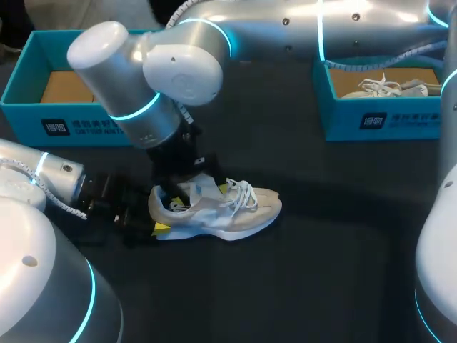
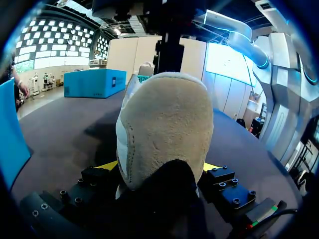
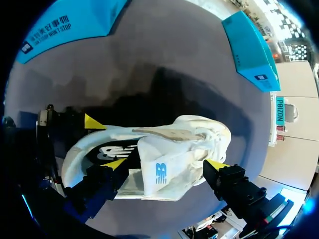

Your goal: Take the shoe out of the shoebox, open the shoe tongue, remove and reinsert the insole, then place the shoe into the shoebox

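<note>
A beige and white shoe [image 1: 228,209] lies on its sole in the middle of the dark table, toe to the right. My left gripper [image 1: 158,211] comes in from the left and is shut on the heel. In the left wrist view the heel [image 2: 164,129] fills the space between the two yellow tips of that gripper [image 2: 159,167]. My right arm reaches across from the right, and its gripper [image 1: 196,187] hangs over the shoe's mouth. In the right wrist view this gripper [image 3: 164,164] is open, with the white tongue [image 3: 164,169] standing between its fingers.
A blue shoebox [image 1: 28,107] stands at the back left. A second blue box [image 1: 378,121] at the back right holds another pale shoe [image 1: 389,87]. The right arm's big elbow [image 1: 143,71] hangs over the left middle of the table.
</note>
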Motion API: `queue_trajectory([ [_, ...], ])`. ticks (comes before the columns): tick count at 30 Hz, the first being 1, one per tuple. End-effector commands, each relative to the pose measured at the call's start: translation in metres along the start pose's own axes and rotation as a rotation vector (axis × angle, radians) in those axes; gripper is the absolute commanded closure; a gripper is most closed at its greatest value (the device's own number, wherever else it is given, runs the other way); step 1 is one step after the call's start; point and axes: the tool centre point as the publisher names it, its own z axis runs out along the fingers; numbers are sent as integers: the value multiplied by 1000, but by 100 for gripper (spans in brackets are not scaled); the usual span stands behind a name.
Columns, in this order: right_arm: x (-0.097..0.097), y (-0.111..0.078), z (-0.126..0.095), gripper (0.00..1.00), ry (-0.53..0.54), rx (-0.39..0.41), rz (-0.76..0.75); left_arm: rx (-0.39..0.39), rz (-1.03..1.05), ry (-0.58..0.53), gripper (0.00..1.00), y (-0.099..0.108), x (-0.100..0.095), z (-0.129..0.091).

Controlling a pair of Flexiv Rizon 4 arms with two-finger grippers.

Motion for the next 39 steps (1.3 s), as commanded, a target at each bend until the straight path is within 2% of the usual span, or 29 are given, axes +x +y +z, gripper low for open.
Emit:
queue_trajectory([
  [1,3,0,9,0,-16,15,-1,0,0,-1,100,1,-1,1],
  [10,-9,-5,13,0,-63,57,31,0,0,-1,100,1,-1,1],
  [11,-11,-6,12,9,-67,57,35,0,0,-1,100,1,-1,1],
  [12,-14,-6,12,33,-72,61,41,0,0,-1,100,1,-1,1],
  [13,-16,-7,12,51,-72,61,43,0,0,-1,100,1,-1,1],
  [16,-20,-8,8,58,-80,63,54,0,0,-1,100,1,-1,1],
  [17,-21,-8,9,65,-81,64,55,0,0,-1,100,1,-1,1],
  [22,-25,-8,3,73,-91,62,61,0,0,-1,100,1,-1,1],
  [29,-31,-8,-6,72,-102,53,63,0,0,-1,100,1,-1,1],
  [36,-37,-6,-6,80,-101,56,55,0,0,-1,100,1,-1,1],
  [39,-41,-5,-5,91,-105,62,52,0,0,-1,100,1,-1,1],
])
